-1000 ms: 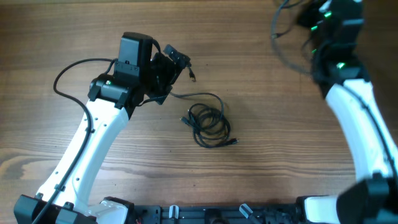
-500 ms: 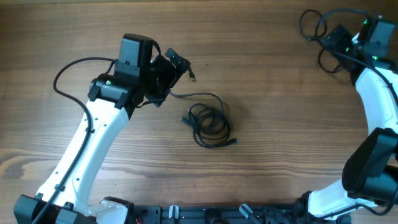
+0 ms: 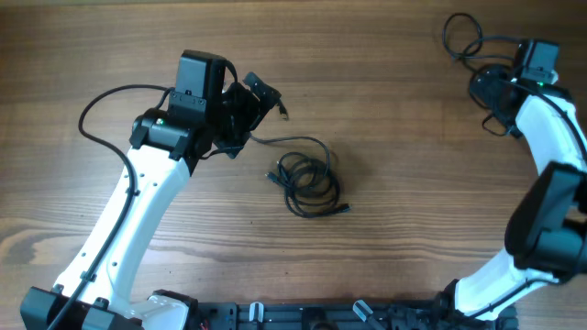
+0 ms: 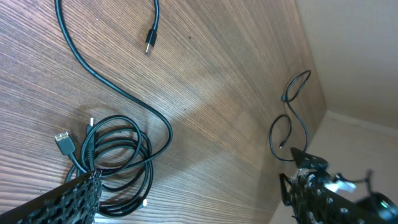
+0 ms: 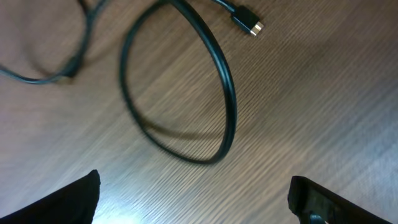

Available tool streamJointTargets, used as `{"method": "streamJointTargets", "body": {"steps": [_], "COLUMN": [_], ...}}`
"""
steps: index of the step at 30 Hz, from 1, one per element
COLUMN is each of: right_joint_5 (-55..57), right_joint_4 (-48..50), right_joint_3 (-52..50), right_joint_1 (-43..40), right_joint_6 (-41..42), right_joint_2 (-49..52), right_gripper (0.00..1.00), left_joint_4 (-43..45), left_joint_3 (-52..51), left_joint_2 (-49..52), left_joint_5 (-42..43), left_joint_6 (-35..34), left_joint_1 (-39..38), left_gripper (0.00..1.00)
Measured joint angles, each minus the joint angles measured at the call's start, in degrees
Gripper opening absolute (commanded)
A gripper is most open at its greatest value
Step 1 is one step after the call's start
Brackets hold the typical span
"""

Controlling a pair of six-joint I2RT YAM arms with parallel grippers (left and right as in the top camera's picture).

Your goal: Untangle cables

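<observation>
A loose coil of thin black cables (image 3: pixel 310 183) lies mid-table. One strand (image 3: pixel 275 139) runs from it up toward my left gripper (image 3: pixel 257 105), which hovers open to the coil's upper left, with a plug end (image 3: pixel 284 112) beside it. In the left wrist view the coil (image 4: pixel 115 158) sits by the left finger and the left gripper (image 4: pixel 193 205) holds nothing. A separate cable (image 3: pixel 463 38) lies spread at the far right corner. My right gripper (image 3: pixel 486 90) is over it. In the right wrist view its loop (image 5: pixel 214 93) and plug (image 5: pixel 249 25) lie on the wood ahead of the open right gripper (image 5: pixel 196 205).
The table's far right edge (image 4: pixel 314 93) runs close to the separate cable. Thicker black wires (image 3: pixel 101 105) loop off the left arm. The arms' bases and a black rail (image 3: pixel 303 316) line the near edge.
The right gripper opened and let go of its cable, which now lies on the table at the far right. The right arm swung right and lower. The left arm and the coil stayed put.
</observation>
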Motion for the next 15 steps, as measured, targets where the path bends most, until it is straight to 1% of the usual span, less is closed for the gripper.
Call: {"method": "streamJointTargets", "body": {"steps": [1,2,3,4,7,8,10,11,13,14,15], "right_joint_5": [0.59,1.16,1.66,1.95,4.44,5.64,7.67,8.92,13.22,14.80,16.13], "right_joint_4": [1.18,2.23,3.17,4.07,8.26,9.38,11.78,14.53,26.29,30.69,34.99], "right_joint_3": [-0.02,-0.02,-0.11,-0.39,-0.70,-0.57,0.17,1.11,5.68,7.30,8.96], "right_joint_1": [0.00,0.00,0.00,0.00,-0.02,-0.11,-0.26,-0.33,-0.42,-0.42,-0.42], "right_joint_6": [-1.62,-2.89,-4.26,-4.57,-6.01,-6.29,-9.18,-11.39,-21.59,-25.59,-28.89], "right_joint_2": [1.90,3.82,6.36,7.32,8.37,8.37,8.37,8.37,7.89,7.34,6.78], "right_gripper": [0.90,0.72,0.50,0.34,0.07,0.04,0.04,0.04,0.04,0.06,0.22], "left_joint_4": [0.00,0.00,-0.02,-0.02,0.00,-0.02,-0.04,-0.02,-0.04,-0.07,-0.11], "left_joint_3": [0.00,0.00,0.00,0.00,0.00,0.00,0.00,0.00,0.00,0.00,0.00], "left_joint_2": [0.00,0.00,0.00,0.00,0.00,0.00,0.00,0.00,0.00,0.00,0.00], "left_joint_5": [0.00,0.00,0.00,0.00,0.00,0.00,0.00,0.00,-0.02,-0.04,-0.15], "left_joint_6": [0.00,0.00,0.00,0.00,0.00,0.00,0.00,0.00,0.00,0.00,0.00], "left_joint_1": [0.00,0.00,0.00,0.00,0.00,0.00,0.00,0.00,0.00,0.00,0.00], "left_gripper": [1.00,1.00,1.00,1.00,1.00,1.00,1.00,1.00,1.00,1.00,1.00]}}
